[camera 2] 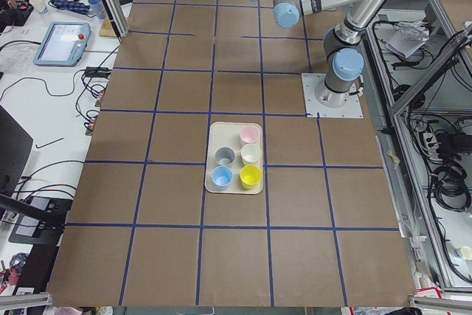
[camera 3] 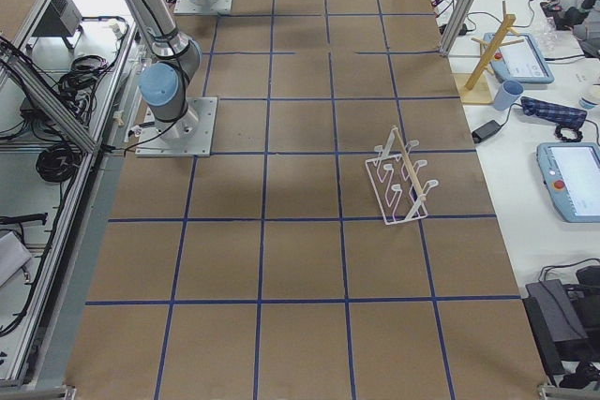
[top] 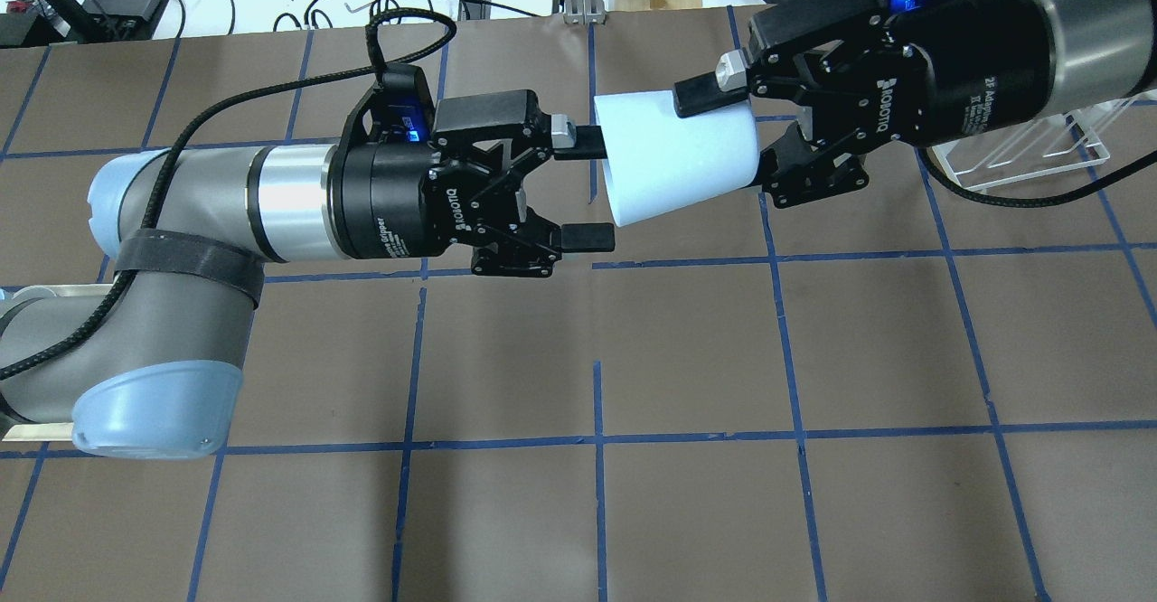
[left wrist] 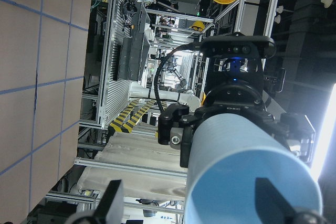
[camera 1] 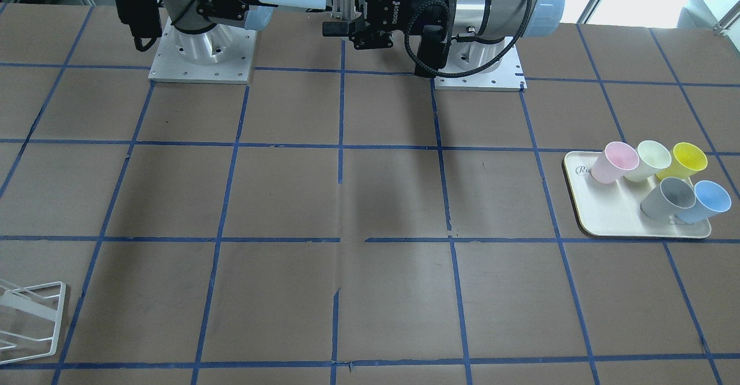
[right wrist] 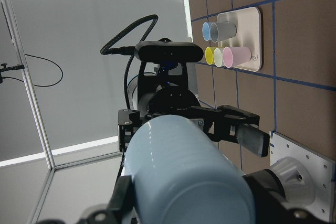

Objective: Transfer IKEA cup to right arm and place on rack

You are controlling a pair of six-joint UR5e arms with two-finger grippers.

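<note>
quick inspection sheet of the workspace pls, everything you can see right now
Surface: brown table with a blue tape grid; no spills seen.
Job's things: cup is in mid-air between the arms; rack stands on the table with no cup on it.
Clutter: tray with five upright spare cups, one of them blue.
Grippers: right claw is shut on the cup; left claw is open at the cup's rim.
Cables: braided cable loops above the left wrist, off the table.
Surroundings: side bench with tablets and a wooden stand; a person's arm shows at its far end.
</note>
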